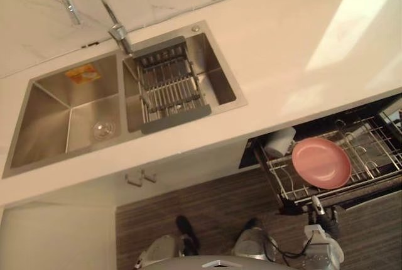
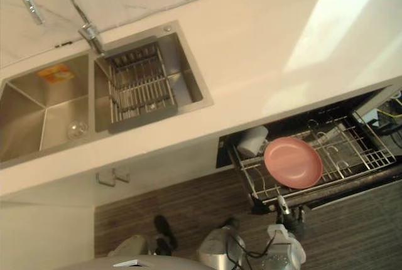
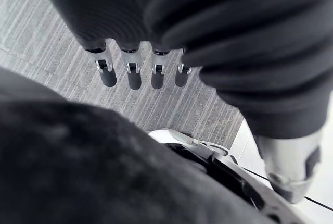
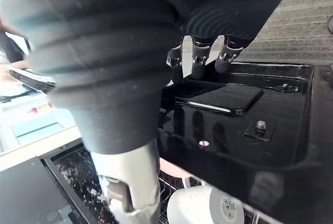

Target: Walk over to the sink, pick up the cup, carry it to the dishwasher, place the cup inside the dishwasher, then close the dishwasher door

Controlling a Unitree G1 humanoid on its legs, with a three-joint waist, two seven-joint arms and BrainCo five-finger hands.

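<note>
Right hand (image 4: 200, 57): hanging open, fingers straight, gripping nothing, over the dishwasher door (image 4: 270, 125) in front of the rack (image 1: 370, 151).
Cup (image 1: 279, 141): sitting inside the rack, beside the pink plate (image 1: 321, 162).
Left hand (image 3: 134, 73): hanging open.

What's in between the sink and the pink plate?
In the left eye view, past the sink comes a bare stretch of white counter. Then the white cup sits in the dishwasher rack, next to the pink plate.
</note>
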